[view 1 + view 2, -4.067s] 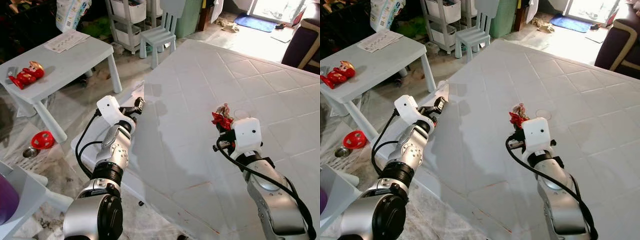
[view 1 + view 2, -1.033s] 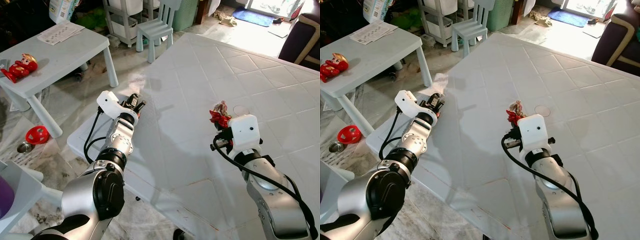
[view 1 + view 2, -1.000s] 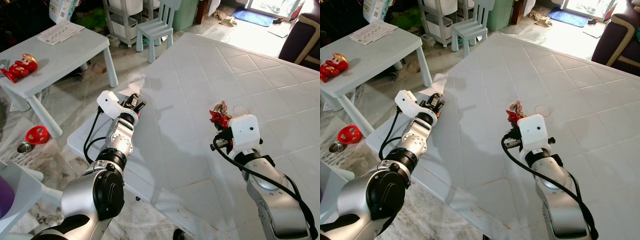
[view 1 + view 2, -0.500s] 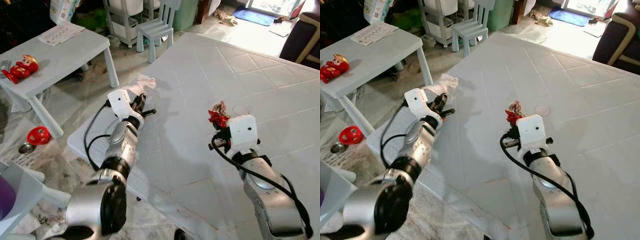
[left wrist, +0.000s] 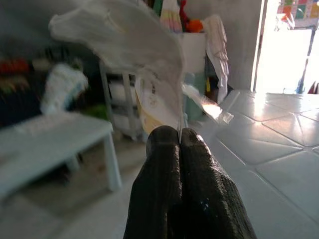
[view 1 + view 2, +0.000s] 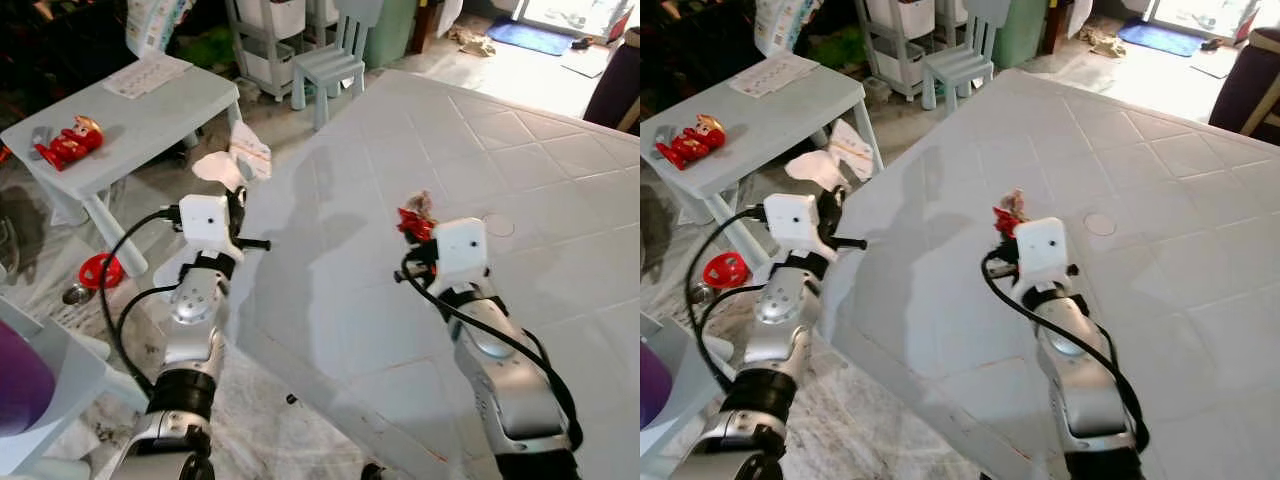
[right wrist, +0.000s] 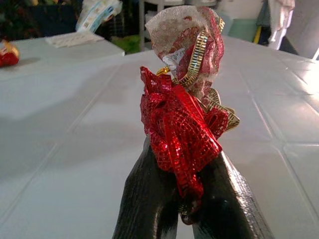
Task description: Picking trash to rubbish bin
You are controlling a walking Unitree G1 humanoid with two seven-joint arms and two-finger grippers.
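Evidently both pieces are picked: the left gripper (image 5: 180, 137) pinches a white wrapper (image 6: 232, 160) at ten o'clock, the right gripper (image 7: 185, 199) clamps a red ribbon scrap (image 7: 182, 117); carrying them to a bin likely comes next.

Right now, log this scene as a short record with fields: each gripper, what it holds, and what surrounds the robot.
left gripper: raised beside the big table's edge, fingers pinched shut on a white wrapper
right gripper: above the big white table, fingers closed on a red ribbon bundle
small table: to the robot's left, carries a red toy figure and a printed sheet
floor: red bowl by the small table's leg
chair: small, pale, beyond the big table
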